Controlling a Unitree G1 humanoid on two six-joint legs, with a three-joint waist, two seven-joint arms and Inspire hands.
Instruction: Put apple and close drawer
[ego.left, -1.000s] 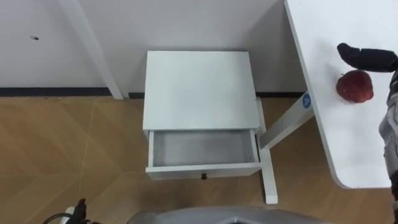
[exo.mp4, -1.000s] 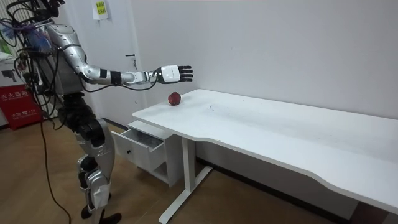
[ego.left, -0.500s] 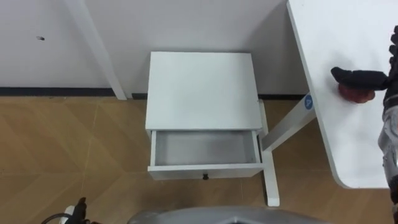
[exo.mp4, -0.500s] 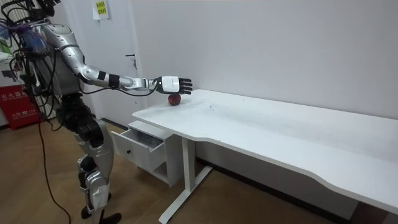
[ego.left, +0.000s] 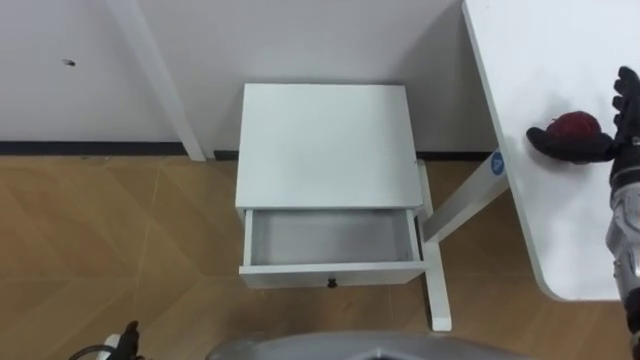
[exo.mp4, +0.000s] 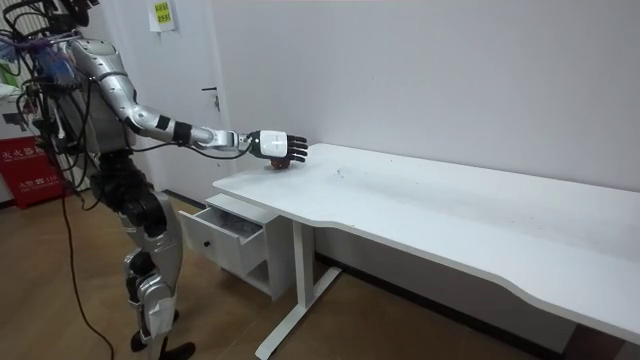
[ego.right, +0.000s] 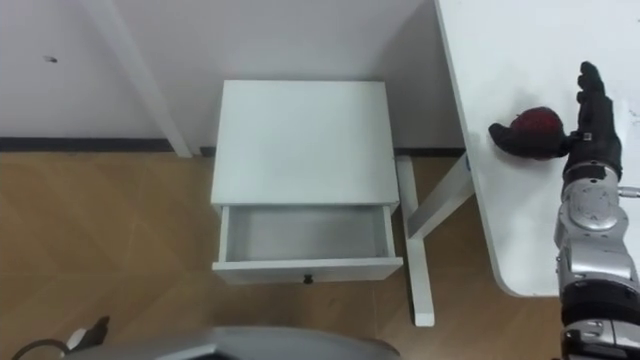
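At the right edge of the frame, the round dark red apple (ego.right: 541, 121) is seen lying on the white rectangular tabletop (ego.right: 497, 215), bracketed by the right hand (ego.right: 586, 138), whose thumb is laid along it while the fingers are held straight, and the white wooden drawer (ego.right: 305, 268) of the small cabinet (ego.right: 300, 140) at centre is left open

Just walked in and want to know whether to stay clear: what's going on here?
The robot stands by a small white cabinet whose drawer is pulled open. Its right robot hand reaches over the white tabletop to a round red apple, with the thumb against the apple's near side and the fingers straight beside it. The apple rests on the tabletop, not yet lifted.
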